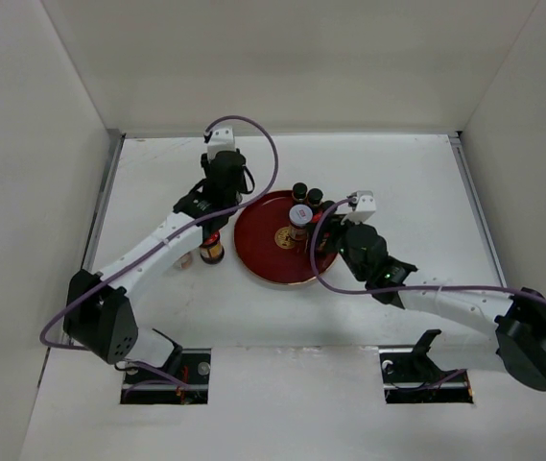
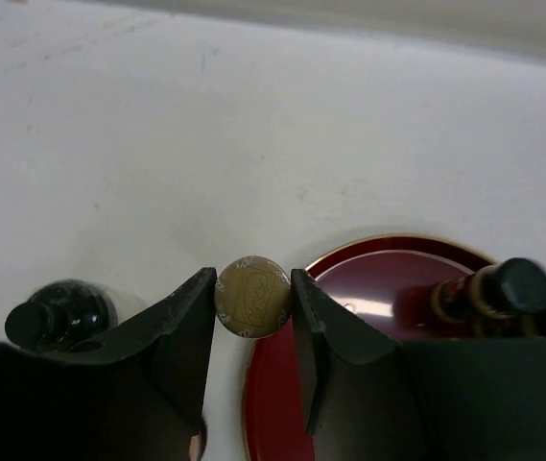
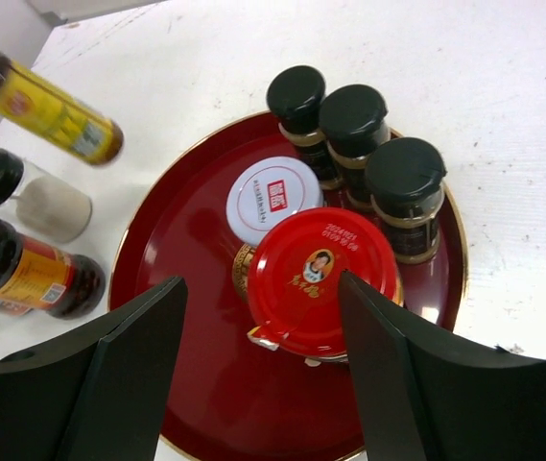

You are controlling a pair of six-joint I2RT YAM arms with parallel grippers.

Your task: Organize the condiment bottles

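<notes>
Left gripper [image 2: 253, 300] clamps tight on the gold-capped bottle [image 2: 251, 288] just left of the red tray [image 3: 181, 240]. Right gripper [image 3: 261, 288] hangs half open astride the red-capped jar [image 3: 322, 279] on that tray.

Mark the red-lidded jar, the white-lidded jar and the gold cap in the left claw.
red-lidded jar [image 3: 320, 279]: right wrist view, centre of its lid.
white-lidded jar [image 3: 272, 198]: right wrist view, centre of its lid.
gold cap [image 2: 251, 296]: left wrist view, middle of its top face.
</notes>
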